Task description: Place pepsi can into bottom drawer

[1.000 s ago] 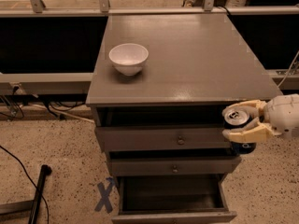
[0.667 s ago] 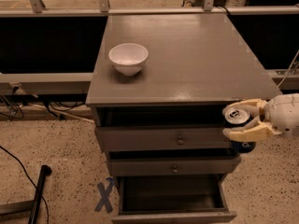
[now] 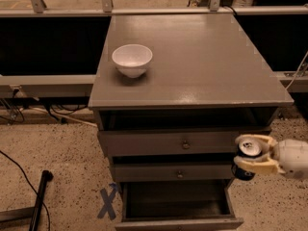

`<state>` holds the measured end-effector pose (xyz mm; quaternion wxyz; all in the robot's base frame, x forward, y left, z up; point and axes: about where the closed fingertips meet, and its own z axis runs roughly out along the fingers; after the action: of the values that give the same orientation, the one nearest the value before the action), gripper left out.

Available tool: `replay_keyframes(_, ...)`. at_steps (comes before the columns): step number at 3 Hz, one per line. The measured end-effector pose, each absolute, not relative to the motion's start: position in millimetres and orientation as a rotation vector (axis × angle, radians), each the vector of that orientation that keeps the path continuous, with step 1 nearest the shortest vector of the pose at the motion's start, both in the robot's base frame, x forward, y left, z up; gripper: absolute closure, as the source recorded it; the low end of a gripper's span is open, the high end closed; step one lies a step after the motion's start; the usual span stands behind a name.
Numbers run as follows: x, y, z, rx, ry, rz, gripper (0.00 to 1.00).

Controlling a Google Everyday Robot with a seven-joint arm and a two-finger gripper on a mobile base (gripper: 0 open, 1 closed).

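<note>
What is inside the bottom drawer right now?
Nothing visible: the open bottom drawer shows only a dark, bare floor. The strip just behind its front panel is hidden. The pepsi can is outside it, held in the gripper off to the side, higher up.

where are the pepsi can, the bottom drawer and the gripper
pepsi can (image 3: 250,147), camera view, its silver top
bottom drawer (image 3: 178,224), camera view, its front rim
gripper (image 3: 240,150), camera view, lower right, between its fingertips around the can
</note>
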<state>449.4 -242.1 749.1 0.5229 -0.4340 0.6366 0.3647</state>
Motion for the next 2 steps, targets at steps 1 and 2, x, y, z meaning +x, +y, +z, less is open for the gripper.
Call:
replay_keyframes(1,432.0,-272.7,686.7,-0.920,1.475,0.907,1.00)
replay_keyframes(2,432.2,-271.3,686.8,-0.922,1.472,0.915,1.00)
